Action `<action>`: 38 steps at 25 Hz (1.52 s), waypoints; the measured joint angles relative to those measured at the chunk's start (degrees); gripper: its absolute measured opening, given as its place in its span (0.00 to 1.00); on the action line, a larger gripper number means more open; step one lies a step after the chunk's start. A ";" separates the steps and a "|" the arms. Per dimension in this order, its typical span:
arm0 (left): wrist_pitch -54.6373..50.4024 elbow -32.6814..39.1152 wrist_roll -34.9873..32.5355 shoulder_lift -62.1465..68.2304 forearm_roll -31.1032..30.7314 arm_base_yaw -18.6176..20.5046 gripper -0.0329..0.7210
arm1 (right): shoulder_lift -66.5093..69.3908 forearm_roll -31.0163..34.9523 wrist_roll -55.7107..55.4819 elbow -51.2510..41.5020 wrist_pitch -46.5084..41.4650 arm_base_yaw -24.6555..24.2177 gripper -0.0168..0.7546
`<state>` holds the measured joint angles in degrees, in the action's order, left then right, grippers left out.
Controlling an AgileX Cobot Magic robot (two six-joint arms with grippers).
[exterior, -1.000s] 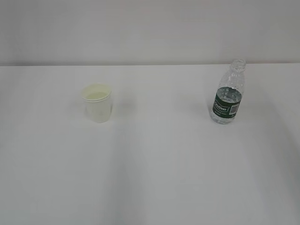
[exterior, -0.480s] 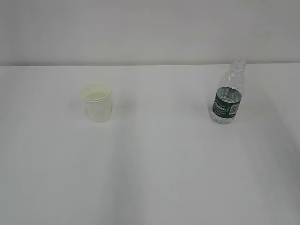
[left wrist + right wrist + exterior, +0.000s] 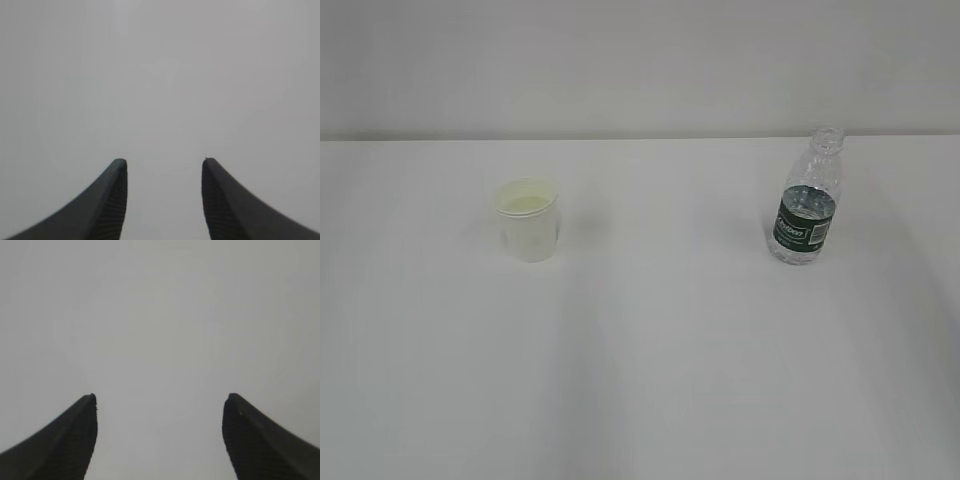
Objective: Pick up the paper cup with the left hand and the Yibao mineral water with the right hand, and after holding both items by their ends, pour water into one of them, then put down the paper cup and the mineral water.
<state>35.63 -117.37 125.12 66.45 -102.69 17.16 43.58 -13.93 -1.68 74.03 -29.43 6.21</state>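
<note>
The paper cup [image 3: 529, 219] stands upright on the white bench [image 3: 650, 380], left of the middle and nearer the far edge. The Yibao mineral water [image 3: 808, 198] stands upright, uncapped, well apart toward the far right. The left hand [image 3: 164, 200] is partly spread and holds nothing; the right hand [image 3: 160, 440] gapes wider, also with nothing between its fingers.

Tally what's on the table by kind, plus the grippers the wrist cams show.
Cups: 1, a white paper cup
Bottles: 1, a clear bottle with a green label, no cap
Grippers: 2, the left gripper and the right gripper, both with jaws apart and nothing between them
Total: 4
</note>
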 joint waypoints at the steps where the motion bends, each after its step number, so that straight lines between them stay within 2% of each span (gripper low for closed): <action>1: 0.00 0.00 -1.56 0.00 2.54 0.00 0.51 | 0.00 0.00 0.00 0.00 0.00 0.00 0.79; 5: -1.10 0.00 -11.82 0.00 15.58 0.00 0.51 | 0.00 0.00 0.00 0.00 0.00 0.00 0.79; 16: -3.96 0.00 -23.08 -0.09 26.88 0.00 0.51 | 0.00 0.00 0.00 0.00 0.00 0.00 0.79; 19: -4.76 0.00 -24.39 -0.33 25.88 0.00 0.51 | 0.00 0.00 0.00 0.00 0.00 0.00 0.79; 23: -4.88 0.00 -19.11 -1.05 16.32 0.00 0.51 | 0.00 0.00 0.00 0.00 0.00 0.00 0.79; 26: -4.88 0.00 -18.65 -1.06 16.92 0.00 0.51 | 0.00 0.00 0.00 0.00 0.00 0.00 0.79; 30: -4.88 0.00 -24.82 -1.06 25.67 0.00 0.51 | 0.00 0.00 0.00 0.00 0.00 0.00 0.79; 36: -6.59 0.00 -38.56 -1.06 46.06 0.00 0.51 | 0.00 0.00 0.00 0.00 0.00 0.00 0.79; 38: -8.50 0.00 -41.86 -1.12 50.85 0.00 0.51 | 0.00 0.00 0.00 0.00 0.00 0.00 0.79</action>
<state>27.14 -117.37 83.26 65.33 -51.84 17.16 43.58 -13.93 -1.68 74.03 -29.43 6.21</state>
